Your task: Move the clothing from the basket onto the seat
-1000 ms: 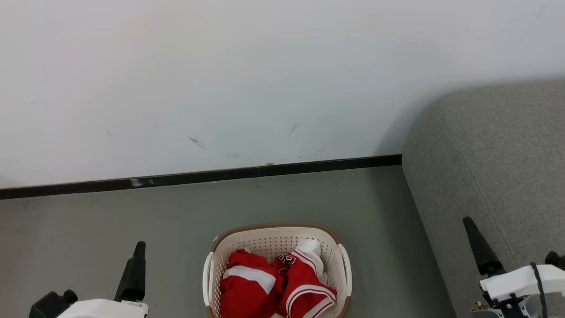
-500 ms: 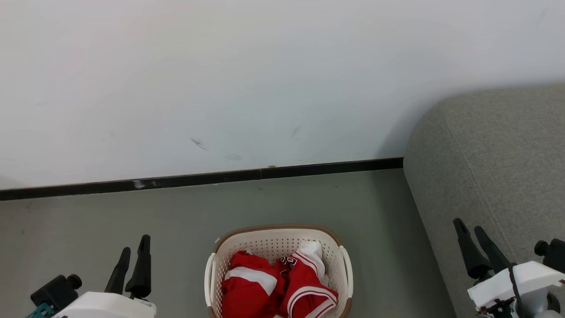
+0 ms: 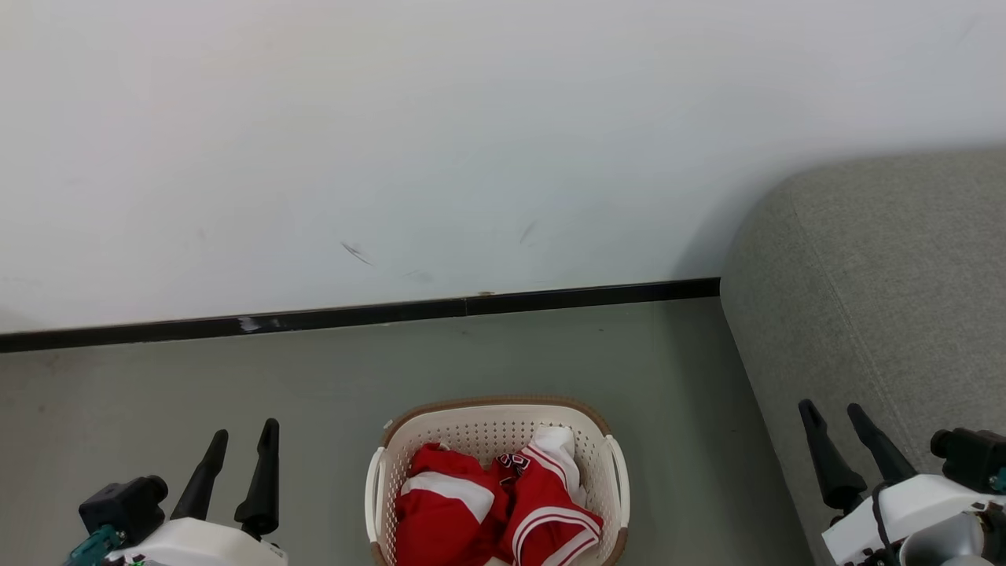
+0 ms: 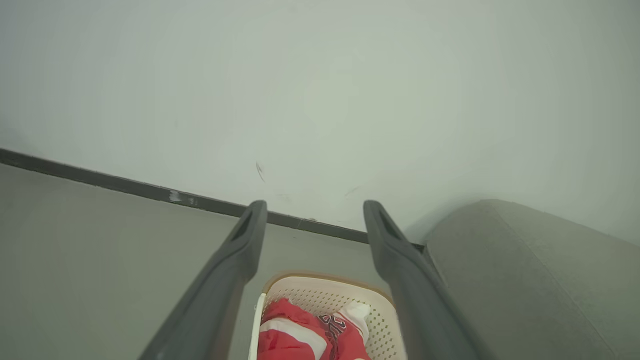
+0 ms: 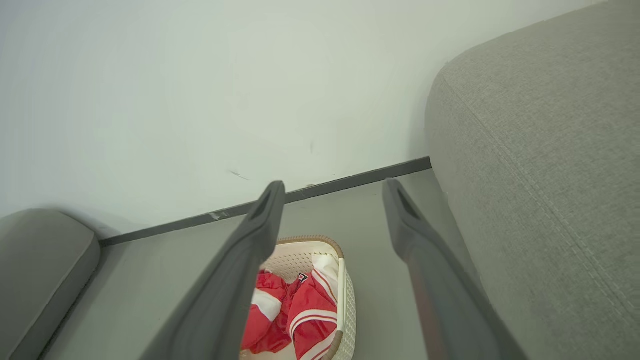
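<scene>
The clothing [image 3: 495, 511] lies inside the basket [image 3: 487, 417] as a red heap with white stripes, and one white part rests near the far right wall of the basket. All the clothing I can see is in there. The basket stands on the floor [image 3: 236, 377] at the bottom middle of my head view, and the picture edge cuts its near end. To the right of it, a little apart, is the seat [image 3: 880, 275], grey and much bigger than the basket. My left fingers [image 3: 263, 479] are over the floor to the left of the basket, spread apart and holding nothing. My right fingers [image 3: 825, 460] are in front of the seat's edge, also spread apart and empty. Both pairs are clear of the basket, and in each wrist view I see it low between the two fingers. Behind the basket a black baseboard [image 3: 550, 297] runs under the white wall [image 3: 393, 141]. In the right wrist view a second cushion [image 5: 40, 250] shows at the lower left.
</scene>
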### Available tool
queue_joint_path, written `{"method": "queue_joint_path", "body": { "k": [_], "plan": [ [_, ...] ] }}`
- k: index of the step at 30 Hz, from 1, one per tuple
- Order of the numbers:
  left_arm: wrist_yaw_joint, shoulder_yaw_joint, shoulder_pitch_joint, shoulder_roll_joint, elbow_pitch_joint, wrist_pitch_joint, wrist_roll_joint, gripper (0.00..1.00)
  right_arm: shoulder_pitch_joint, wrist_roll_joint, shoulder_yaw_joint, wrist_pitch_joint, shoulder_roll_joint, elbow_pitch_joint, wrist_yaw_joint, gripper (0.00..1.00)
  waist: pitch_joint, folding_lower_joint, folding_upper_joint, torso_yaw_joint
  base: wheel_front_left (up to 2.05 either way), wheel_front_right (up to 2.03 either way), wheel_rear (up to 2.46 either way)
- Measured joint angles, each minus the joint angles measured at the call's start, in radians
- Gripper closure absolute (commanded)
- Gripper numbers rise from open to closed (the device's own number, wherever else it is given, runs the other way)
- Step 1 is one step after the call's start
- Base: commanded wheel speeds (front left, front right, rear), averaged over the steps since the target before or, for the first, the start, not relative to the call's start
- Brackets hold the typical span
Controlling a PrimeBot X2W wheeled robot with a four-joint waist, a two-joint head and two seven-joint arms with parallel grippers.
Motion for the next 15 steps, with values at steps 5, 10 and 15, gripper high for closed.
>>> {"method": "queue_joint_path", "body": {
  "k": [5, 10, 15],
  "plan": [
    [0.009, 0.000, 0.000, -0.001, 0.000, -0.022, 0.085, 0.00, 0.000, -0.085, 0.004, -0.018, 0.000, 0.010, 0.000, 0.00, 0.003, -0.0003, 0.0000, 0.000, 0.00, 0.00, 0.00],
    [0.013, 0.001, 0.000, -0.009, 0.000, -0.039, 0.169, 0.00, 0.000, -0.163, 0.012, -0.038, 0.000, 0.014, 0.000, 0.00, 0.005, -0.0004, 0.0000, 0.001, 0.00, 0.00, 0.00],
    [0.017, 0.007, 0.000, -0.013, 0.000, -0.059, 0.242, 0.00, 0.000, -0.239, 0.022, -0.058, 0.001, 0.015, 0.000, 0.00, 0.005, -0.0005, 0.0000, 0.003, 0.00, 0.00, 0.00]
  ]
}}
